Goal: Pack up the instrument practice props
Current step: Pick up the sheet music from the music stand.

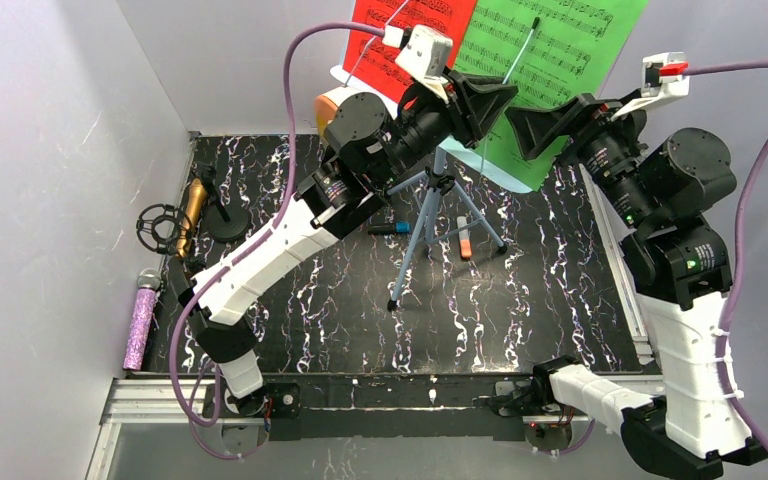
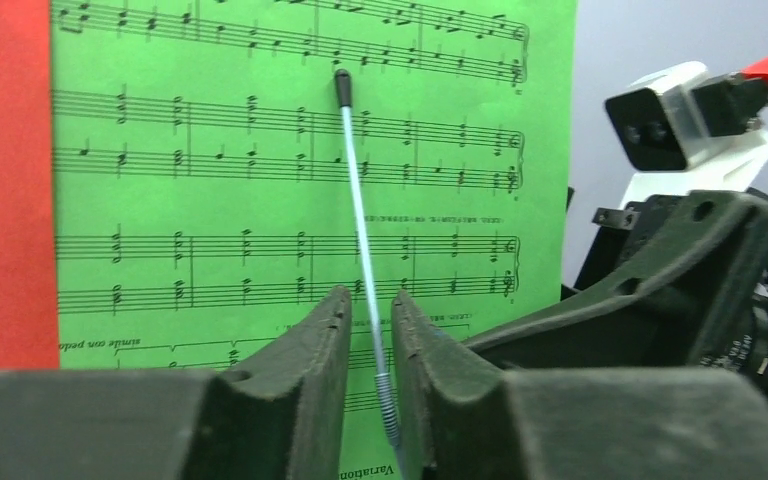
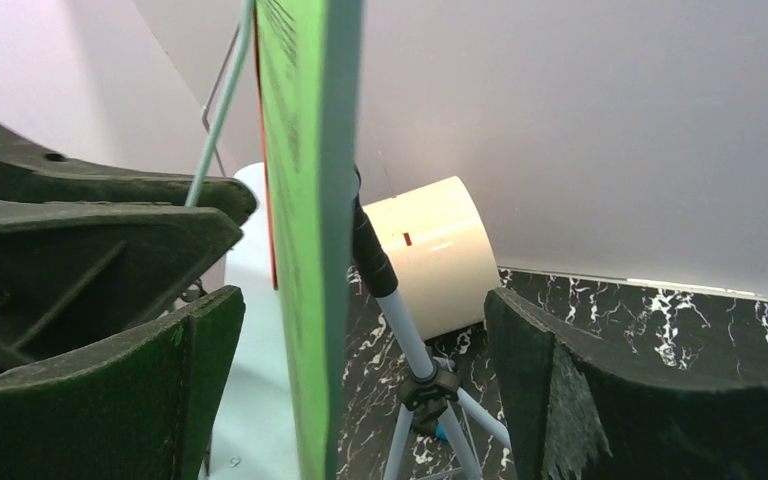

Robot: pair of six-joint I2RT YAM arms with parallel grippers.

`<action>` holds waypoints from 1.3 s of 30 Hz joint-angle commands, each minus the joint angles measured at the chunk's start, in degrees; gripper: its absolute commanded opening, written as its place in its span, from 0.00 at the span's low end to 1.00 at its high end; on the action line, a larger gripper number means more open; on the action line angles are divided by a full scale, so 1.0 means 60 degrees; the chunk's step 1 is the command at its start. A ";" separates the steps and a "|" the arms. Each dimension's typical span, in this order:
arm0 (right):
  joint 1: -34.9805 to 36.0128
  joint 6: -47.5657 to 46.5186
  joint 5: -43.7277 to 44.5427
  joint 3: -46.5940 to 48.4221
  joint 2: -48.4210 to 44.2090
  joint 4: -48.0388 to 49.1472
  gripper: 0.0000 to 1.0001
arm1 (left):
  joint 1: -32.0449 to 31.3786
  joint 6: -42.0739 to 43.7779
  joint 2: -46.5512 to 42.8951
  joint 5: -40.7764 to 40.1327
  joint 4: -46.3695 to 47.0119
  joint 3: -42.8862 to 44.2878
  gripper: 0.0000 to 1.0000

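The green music sheet [image 1: 550,50] and the red music sheet [image 1: 410,30] stand side by side on the pale-blue sheet-music tripod [image 1: 430,215]. My left gripper [image 1: 505,98] is raised in front of the green sheet [image 2: 260,200]. Its jaws [image 2: 370,345] stand narrowly apart around the thin page-holder wire [image 2: 358,200], not closed on it. My right gripper [image 1: 522,128] is wide open [image 3: 360,400]. It straddles the green sheet's edge [image 3: 310,250]. The gold microphone [image 1: 192,212] sits on a black mic tripod [image 1: 222,222] at the far left. The purple microphone [image 1: 142,322] lies by the left wall.
The round cream-and-orange cabinet [image 3: 440,255] stands behind the tripod, mostly hidden in the top view [image 1: 332,100]. A blue marker [image 1: 390,228] and an orange marker [image 1: 464,240] lie between the tripod legs. Grey walls close in left, back and right. The two grippers are close together.
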 commanded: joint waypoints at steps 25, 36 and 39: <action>0.0018 -0.0507 0.1288 -0.0508 -0.1121 -0.0200 0.66 | -0.0042 0.0871 -0.1020 -0.0608 0.2620 -0.1975 0.00; 0.0017 -0.0327 0.0521 -0.0439 -0.1547 -0.0370 0.59 | -0.0085 0.1262 -0.1021 -0.1085 0.2542 -0.2229 0.00; 0.0021 -0.0267 0.0071 -0.0375 -0.1676 -0.0398 0.60 | -0.0120 0.1381 -0.0972 -0.1199 0.2461 -0.2226 0.00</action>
